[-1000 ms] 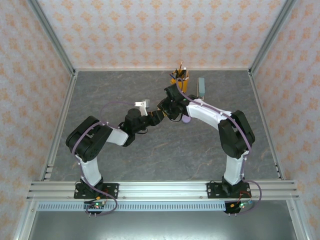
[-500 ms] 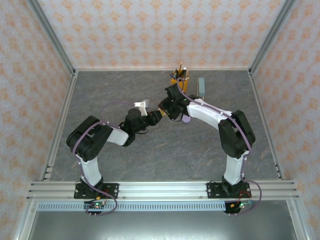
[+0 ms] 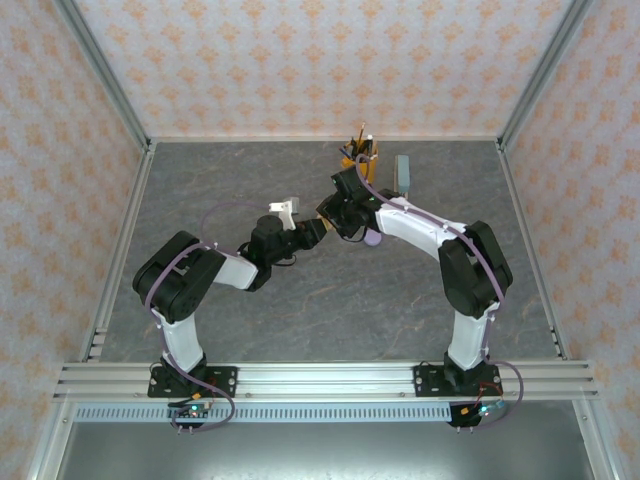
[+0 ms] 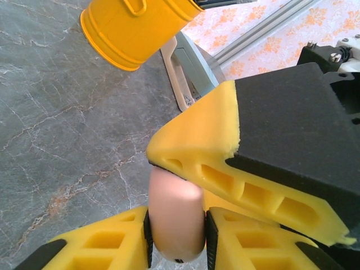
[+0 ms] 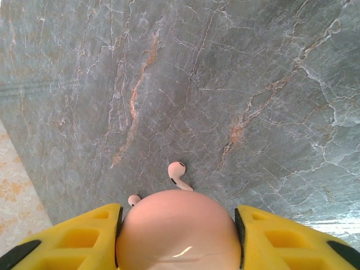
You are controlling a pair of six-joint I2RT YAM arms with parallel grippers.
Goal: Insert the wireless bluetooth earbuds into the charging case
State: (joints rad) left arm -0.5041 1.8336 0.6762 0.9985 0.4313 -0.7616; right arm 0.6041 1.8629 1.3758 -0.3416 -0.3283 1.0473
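From above, we are seeing the two arms meeting over the middle of the counter [image 3: 250, 300]. The left end effector [image 3: 320, 232] and the right end effector [image 3: 336, 218] are almost touching tip to tip. A pink case [image 3: 372, 238] is being held between them. A cup [image 3: 360, 160] of pencils is standing near the back edge. Lots of bare counter is showing in front and to the left, so the arms are getting room to pull back that way. The back is looking crowded.

From the left wrist, we are looking at the pink case [image 4: 175, 216] sitting edge-up between the left fingers [image 4: 107, 244], which are pinching it narrow. A right finger [image 4: 225, 163] is pressing on its top. We are guessing one arm is steadying the case while the other is working the lid. We cannot tell if the lid is open. The cup [image 4: 135, 28] is standing near, ahead.

From the right wrist, we are seeing the right end effector [image 5: 177, 225] hugging the round pink case at a middle width. Two pink earbuds [image 5: 179, 175] are lying on the counter below, not in the case yet. The second earbud [image 5: 134, 199] is peeking out by the case's rim. The counter is ending at a wall on the left of this view, well away from the earbuds, so we are thinking pushes that way are having room.
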